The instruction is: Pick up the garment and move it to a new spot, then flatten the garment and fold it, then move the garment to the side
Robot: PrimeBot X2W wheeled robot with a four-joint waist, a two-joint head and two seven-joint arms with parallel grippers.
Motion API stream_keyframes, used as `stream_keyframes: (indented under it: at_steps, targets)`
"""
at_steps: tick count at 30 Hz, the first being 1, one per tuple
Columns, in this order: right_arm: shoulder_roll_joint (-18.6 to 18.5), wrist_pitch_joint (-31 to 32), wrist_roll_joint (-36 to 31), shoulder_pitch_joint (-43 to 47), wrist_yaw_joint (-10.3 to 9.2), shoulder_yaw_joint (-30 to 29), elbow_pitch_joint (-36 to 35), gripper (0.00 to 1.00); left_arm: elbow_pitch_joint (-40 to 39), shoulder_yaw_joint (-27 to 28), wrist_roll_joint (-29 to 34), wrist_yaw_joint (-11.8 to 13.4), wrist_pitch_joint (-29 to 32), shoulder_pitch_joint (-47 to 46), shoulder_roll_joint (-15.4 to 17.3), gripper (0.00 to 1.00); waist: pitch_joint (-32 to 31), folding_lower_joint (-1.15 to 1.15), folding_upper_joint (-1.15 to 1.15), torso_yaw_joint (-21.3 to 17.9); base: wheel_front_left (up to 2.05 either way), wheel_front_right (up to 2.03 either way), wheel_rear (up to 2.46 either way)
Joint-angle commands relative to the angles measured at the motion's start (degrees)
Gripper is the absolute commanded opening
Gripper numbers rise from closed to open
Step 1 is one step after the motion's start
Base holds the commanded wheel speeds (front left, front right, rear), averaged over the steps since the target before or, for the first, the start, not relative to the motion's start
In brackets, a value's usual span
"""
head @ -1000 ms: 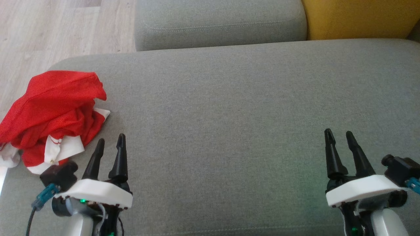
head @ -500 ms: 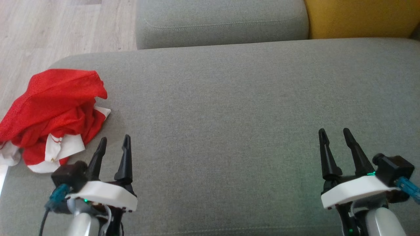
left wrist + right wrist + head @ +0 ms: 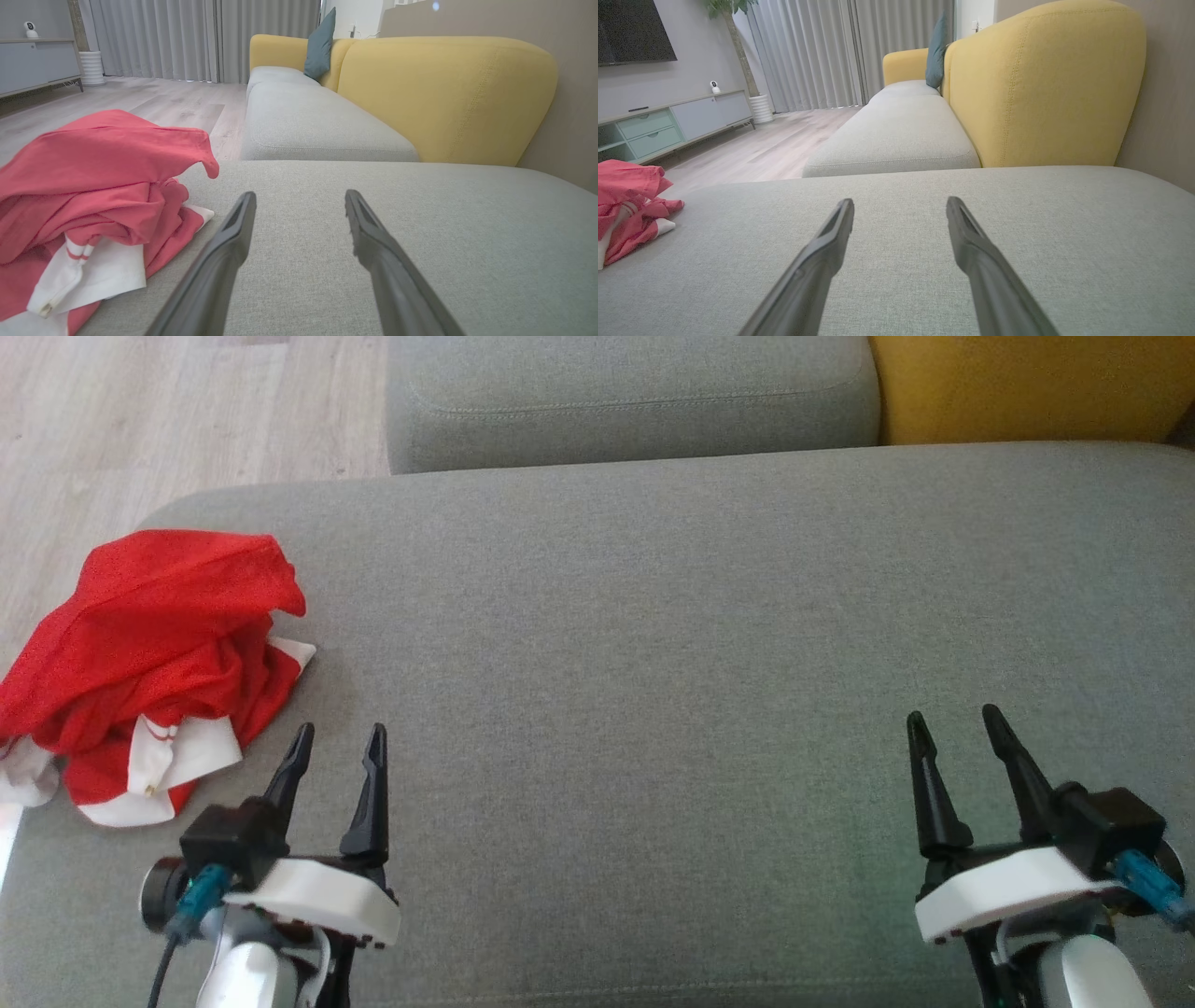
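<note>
A crumpled red garment [image 3: 159,644] with white trim lies in a heap at the left end of the grey sofa cushion [image 3: 653,644]. It also appears at the left in the left wrist view, garment [image 3: 98,172], and far left in the right wrist view, garment [image 3: 626,205]. My left gripper [image 3: 338,739] hovers open just right of the heap's near edge, with nothing between its fingers. Far to the right, my right gripper [image 3: 952,721] is open and empty over bare cushion.
A second grey seat cushion [image 3: 625,392] adjoins at the back, with a yellow backrest [image 3: 1027,383] at the far right. Wooden floor [image 3: 168,420] lies beyond the cushion's left edge. A teal pillow [image 3: 320,44] and a low cabinet [image 3: 668,123] stand far off.
The left gripper has shifted a little to the right and turned at the wrist. The right gripper only turned at the wrist. The garment lies as before.
</note>
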Motion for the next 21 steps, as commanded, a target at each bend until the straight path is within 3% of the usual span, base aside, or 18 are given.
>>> stream_keyframes:
  at_steps: [1,21]
  targets:
    - [-0.3,-0.8,-1.3,-1.0,-0.04,1.1,-2.5,1.00,-1.6,1.6,1.4,0.2,-0.7,-2.8,1.0,1.00,0.0,0.00,0.00,0.0,0.00,0.00,0.00]
    - [-0.3,-0.6,-0.2,-1.1,-0.04,0.6,-1.6,1.00,0.2,2.9,2.5,-0.3,-1.3,-3.1,0.2,1.00,0.5,0.00,0.00,0.1,0.00,0.00,0.00]
